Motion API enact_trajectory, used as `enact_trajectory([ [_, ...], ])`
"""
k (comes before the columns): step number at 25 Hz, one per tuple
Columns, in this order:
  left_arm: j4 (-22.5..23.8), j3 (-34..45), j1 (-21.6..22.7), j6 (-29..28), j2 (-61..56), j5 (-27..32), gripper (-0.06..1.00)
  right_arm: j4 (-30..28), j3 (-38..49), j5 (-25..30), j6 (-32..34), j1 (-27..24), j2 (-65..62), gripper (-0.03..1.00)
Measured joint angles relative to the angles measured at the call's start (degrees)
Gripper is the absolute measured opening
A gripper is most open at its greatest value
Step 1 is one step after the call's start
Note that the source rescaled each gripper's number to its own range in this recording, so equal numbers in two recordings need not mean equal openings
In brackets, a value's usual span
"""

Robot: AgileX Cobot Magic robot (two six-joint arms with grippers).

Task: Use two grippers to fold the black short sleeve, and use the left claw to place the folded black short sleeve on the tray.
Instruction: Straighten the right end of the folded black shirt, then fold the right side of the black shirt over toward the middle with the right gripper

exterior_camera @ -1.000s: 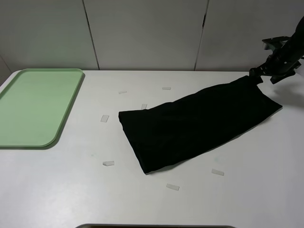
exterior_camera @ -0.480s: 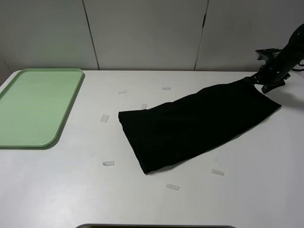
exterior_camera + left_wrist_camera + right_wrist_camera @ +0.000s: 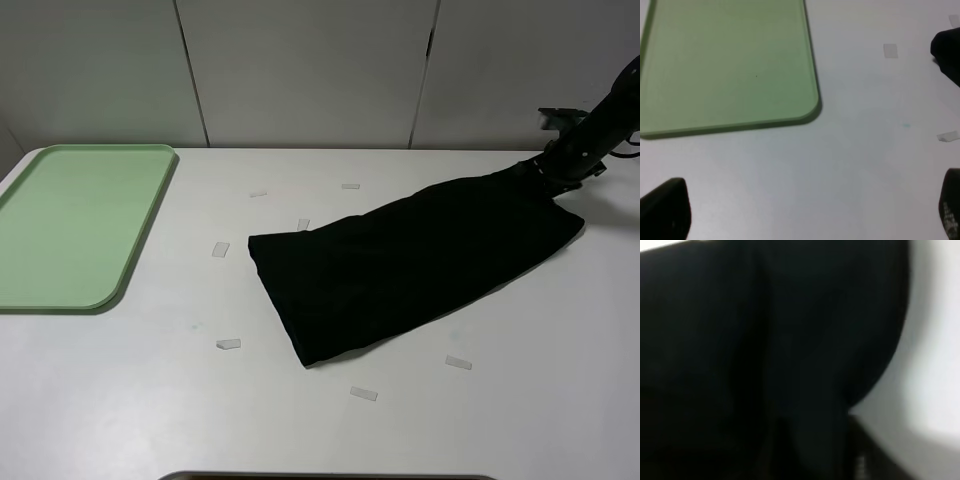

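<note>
Shirt (image 3: 400, 270) (matte black cloth) lies as long folded strip.

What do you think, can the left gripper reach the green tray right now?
Probably yes. In the left wrist view, the left gripper hangs open a little way from the tray, and only bare white table lies between them. Nothing blocks the tray's near corner.

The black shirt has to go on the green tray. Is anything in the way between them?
Nothing big stands in the way. Between the shirt and the tray there is only the white table, with a few small pale scraps lying flat on it.
</note>
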Motion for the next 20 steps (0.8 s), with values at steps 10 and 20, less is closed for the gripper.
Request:
enact_trajectory([
  [10, 0.0, 0.0, 0.0, 0.0, 0.0, 0.0, 1.0, -3.3, 0.0, 0.7, 1.2, 0.2, -0.9, 0.0],
  [20, 0.0, 0.0, 0.0, 0.0, 0.0, 0.0, 1.0, -22.2, 0.2, -1.2, 17.0, 4.0, -9.4, 0.0],
])
